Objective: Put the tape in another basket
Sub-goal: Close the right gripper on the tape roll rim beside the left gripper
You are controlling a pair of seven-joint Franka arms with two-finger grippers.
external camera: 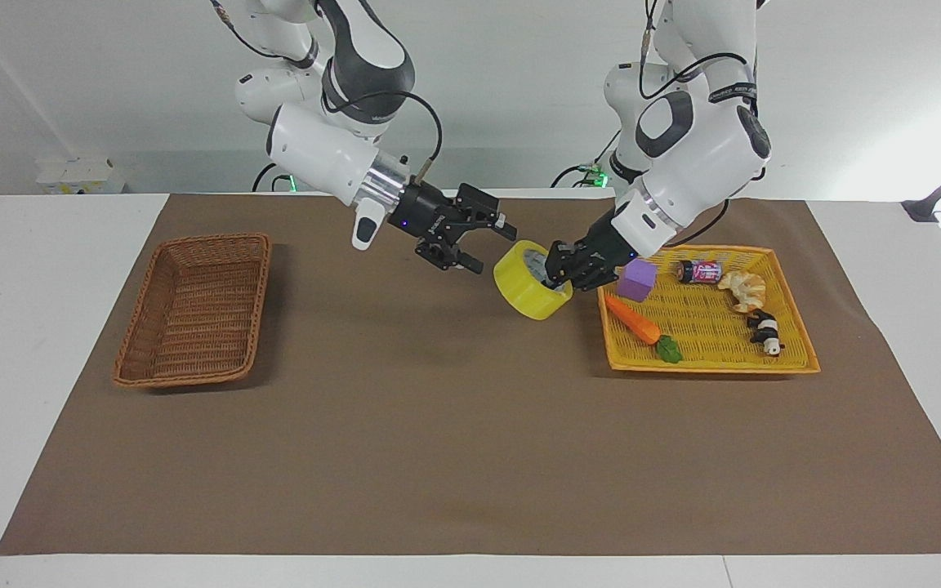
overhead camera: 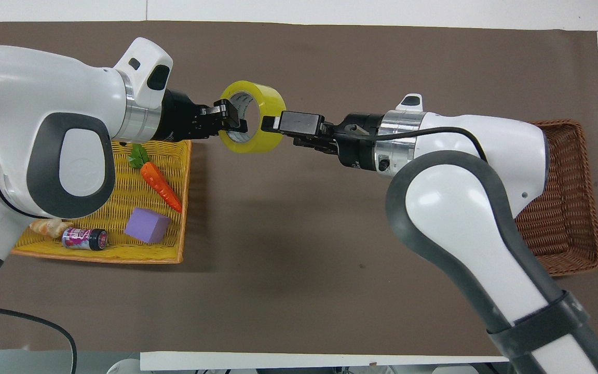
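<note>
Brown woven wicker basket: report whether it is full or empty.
Empty. The brown woven wicker basket shows only bare weave inside in the facing view. The yellow roll of packing tape hangs in the left gripper, over the mat.

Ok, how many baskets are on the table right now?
2: the brown wicker basket at the right arm's end, empty as far as shown, and the yellow basket at the left arm's end, holding small items.

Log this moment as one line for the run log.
stage: handover | left gripper: shut on tape, held over the mat | right gripper: open, at the tape's rim | basket: no tape yet
</note>
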